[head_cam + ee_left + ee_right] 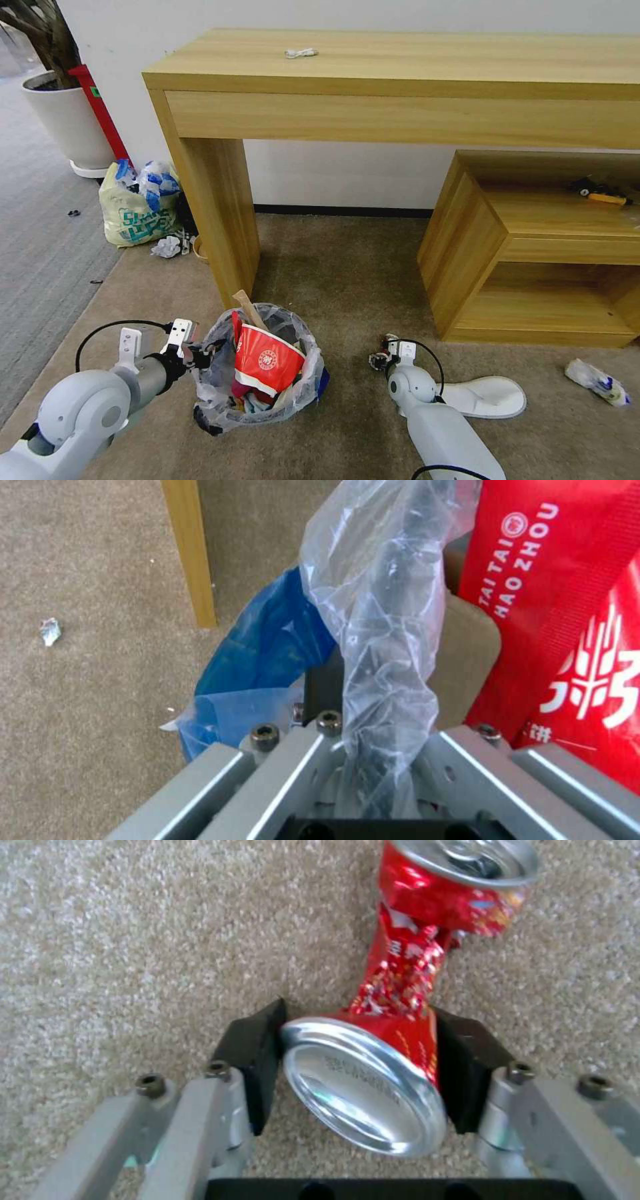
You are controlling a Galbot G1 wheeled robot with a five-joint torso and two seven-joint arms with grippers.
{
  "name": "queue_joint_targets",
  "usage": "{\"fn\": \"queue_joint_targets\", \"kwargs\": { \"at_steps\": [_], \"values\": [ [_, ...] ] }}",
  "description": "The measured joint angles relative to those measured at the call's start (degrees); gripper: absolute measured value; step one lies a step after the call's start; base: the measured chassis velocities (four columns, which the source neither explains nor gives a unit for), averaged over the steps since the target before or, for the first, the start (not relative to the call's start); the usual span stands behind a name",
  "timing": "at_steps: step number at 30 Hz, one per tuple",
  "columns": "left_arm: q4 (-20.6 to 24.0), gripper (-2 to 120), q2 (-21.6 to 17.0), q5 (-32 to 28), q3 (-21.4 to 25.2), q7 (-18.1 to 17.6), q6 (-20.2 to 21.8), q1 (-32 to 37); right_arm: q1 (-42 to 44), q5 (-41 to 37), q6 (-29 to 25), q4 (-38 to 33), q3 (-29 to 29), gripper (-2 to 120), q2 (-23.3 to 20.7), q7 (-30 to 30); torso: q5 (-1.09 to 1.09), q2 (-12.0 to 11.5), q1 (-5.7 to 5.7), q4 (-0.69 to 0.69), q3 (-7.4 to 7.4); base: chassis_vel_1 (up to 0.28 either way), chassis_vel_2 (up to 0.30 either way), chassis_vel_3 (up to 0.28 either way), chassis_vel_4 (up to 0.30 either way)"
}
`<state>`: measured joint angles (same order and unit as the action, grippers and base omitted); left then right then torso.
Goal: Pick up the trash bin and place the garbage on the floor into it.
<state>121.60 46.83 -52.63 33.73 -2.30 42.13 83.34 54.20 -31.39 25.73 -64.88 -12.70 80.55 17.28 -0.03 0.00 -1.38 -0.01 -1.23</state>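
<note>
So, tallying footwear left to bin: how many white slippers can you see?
1. A white slipper lies on the carpet beside the right arm, right of the trash bin. Another may be hidden inside the bin or out of frame.

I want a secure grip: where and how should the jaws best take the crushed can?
Grip the crushed can at its wider base end, across the rim, coming from above. Its waist is crumpled and thin, while the base still holds its round form; the right gripper straddles it there.

trash bin [260, 373] before the desk leg [223, 220]; slipper [487, 397] right of it on the floor [347, 280].
</note>
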Motion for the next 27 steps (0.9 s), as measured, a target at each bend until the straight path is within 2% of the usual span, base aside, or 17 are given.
{"fn": "queue_joint_targets", "kwargs": {
  "at_steps": [5,16,27],
  "values": [
    [0.25,0,-0.23,-0.25,0.07,0.0,0.0,-0.01,0.11,0.0,-0.56,0.34,-0.11,39,0.05,-0.21,-0.01,0.01,0.0,-0.01,0.0,0.0,0.0,0.0,0.0],
    [0.57,0,-0.24,-0.28,0.19,-0.08,0.0,0.0,1.02,0.07,-1.72,-1.06,-0.36,39,-0.25,0.2,0.05,0.0,0.0,0.02,-0.02,0.0,0.0,0.0,0.0],
    [1.23,0,-0.34,-0.39,0.41,-0.17,0.0,0.11,6.57,0.24,-2.04,-18.03,-1.33,39,-4.54,0.18,0.02,0.0,0.0,0.01,-0.01,0.0,0.0,0.0,0.0]
  ]
}}
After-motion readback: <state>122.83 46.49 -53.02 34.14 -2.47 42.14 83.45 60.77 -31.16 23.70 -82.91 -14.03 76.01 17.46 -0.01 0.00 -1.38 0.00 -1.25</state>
